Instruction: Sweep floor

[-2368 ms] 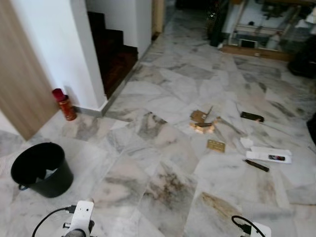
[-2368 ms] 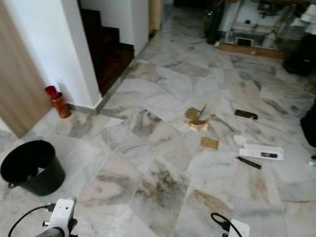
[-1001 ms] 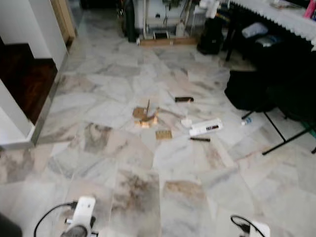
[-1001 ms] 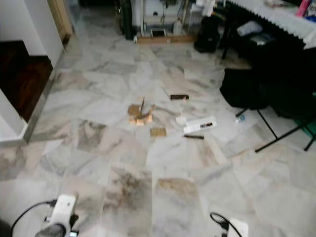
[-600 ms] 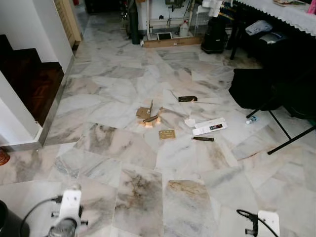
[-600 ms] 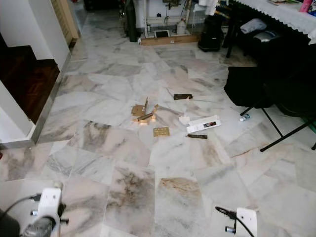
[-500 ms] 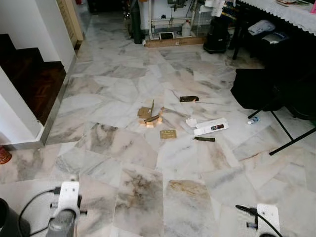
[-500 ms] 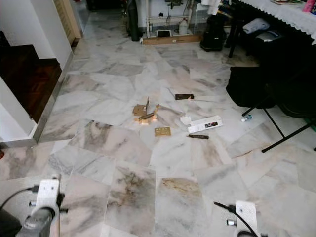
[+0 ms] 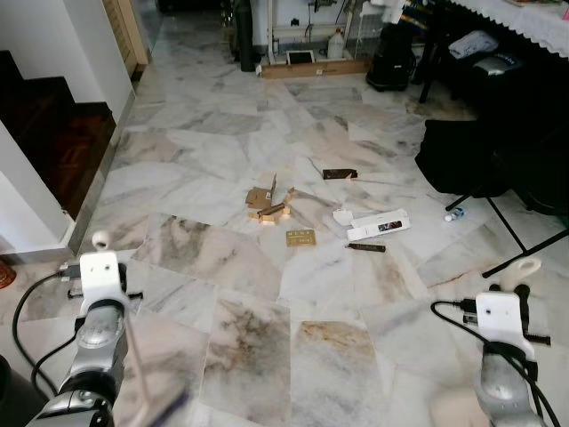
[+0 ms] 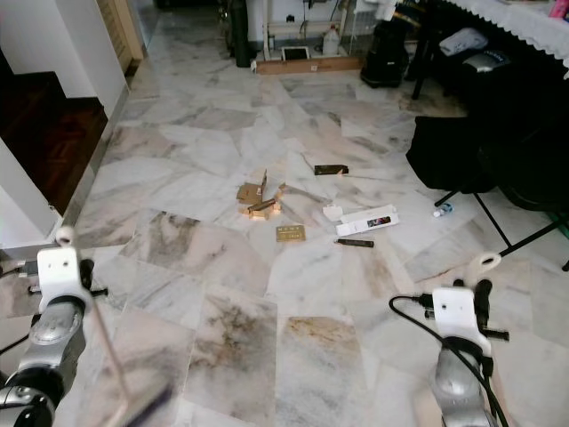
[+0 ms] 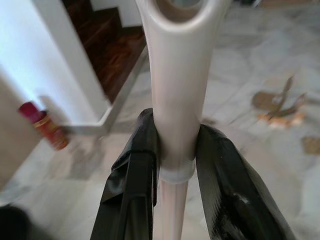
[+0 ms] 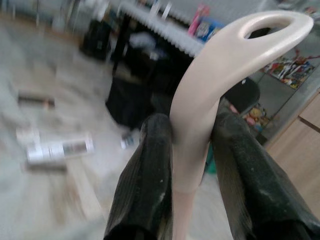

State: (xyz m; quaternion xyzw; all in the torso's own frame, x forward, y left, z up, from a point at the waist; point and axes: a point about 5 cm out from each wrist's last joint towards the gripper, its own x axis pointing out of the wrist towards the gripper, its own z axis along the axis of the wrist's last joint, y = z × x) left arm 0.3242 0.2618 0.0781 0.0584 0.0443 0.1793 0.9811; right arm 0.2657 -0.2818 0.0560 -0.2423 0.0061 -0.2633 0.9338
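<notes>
Both end effectors clamp cream plastic handles above a littered marble floor.

The left end effector is closed on a smooth broom handle; its thin shaft slants down toward the robot to blurred bristles. The right end effector is closed on a curved, loop-ended handle pointing up. Well ahead of both, cardboard scraps, a white box and dark flat strips lie on the glossy veined floor.

Open floor ahead of both tools

Marble floor bare to scattered debris; black bag and stand legs obstruct right-forward.
</notes>
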